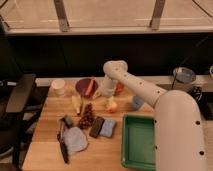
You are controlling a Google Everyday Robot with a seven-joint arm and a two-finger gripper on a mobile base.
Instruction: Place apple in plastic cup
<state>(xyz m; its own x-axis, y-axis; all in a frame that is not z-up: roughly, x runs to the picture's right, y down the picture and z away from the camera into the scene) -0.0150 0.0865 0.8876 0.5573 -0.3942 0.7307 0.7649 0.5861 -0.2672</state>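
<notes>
The apple (112,106) is a small yellow-orange fruit with a reddish blush on the wooden table (50,145), near its middle. The gripper (107,97) hangs from the white arm right above the apple, close to its top. The plastic cup (137,102), small and light blue, stands upright to the right of the apple, partly behind the arm. The arm's forearm runs from the lower right up and over the cup.
A dark maroon bowl (86,87) and a white cup (59,86) stand at the back left. A pale yellow piece (76,104), a dark grape bunch (87,117), dark and blue packets (101,127), a cloth (75,139) lie left; a green tray (137,142) at front right.
</notes>
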